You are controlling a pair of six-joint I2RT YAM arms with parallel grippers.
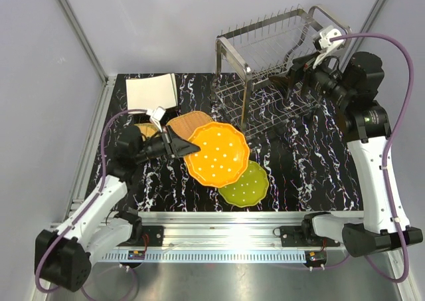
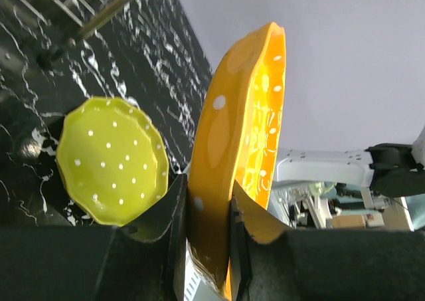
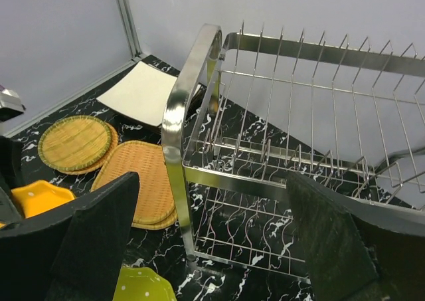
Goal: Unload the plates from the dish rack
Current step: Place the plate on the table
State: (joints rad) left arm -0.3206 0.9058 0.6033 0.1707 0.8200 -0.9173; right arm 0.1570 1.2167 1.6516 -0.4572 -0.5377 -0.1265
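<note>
Glossy, white-dotted orange scalloped plate is held left of the silver wire dish rack, its rim pinched between the left gripper pads. Matching green plate lies flat in front of the rack's left end; woven tan plates and cream square plate lie flat left of the rack. Right gripper, at the rack's right end, stands spread wide, empty.

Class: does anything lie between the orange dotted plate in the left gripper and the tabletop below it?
Yes. In the top view the orange dotted plate, pinched in the left gripper, overlaps the green dotted plate at its near right edge and a woven rounded-square plate at its far left. Lowered straight, it would likely meet them.
</note>
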